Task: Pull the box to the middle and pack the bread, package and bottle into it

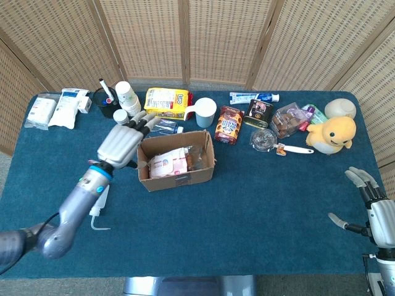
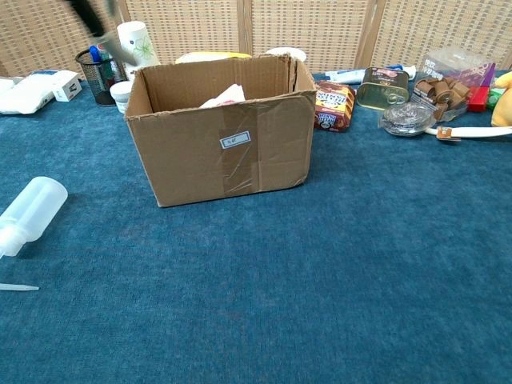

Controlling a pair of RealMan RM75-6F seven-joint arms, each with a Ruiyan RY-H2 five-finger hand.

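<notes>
The left robot hand (image 1: 120,143) is spread and empty beside the box (image 1: 176,161); cup (image 1: 204,111), yellow bag (image 1: 165,102) and tins (image 1: 229,124) stand behind it.

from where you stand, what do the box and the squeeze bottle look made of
The box looks like plain brown corrugated cardboard: fluted top edges, matte face, clear tape across its front. The squeeze bottle looks like soft translucent plastic, milky and matte, with a thin drawn-out nozzle; probably polyethylene, though that is a guess.
</notes>
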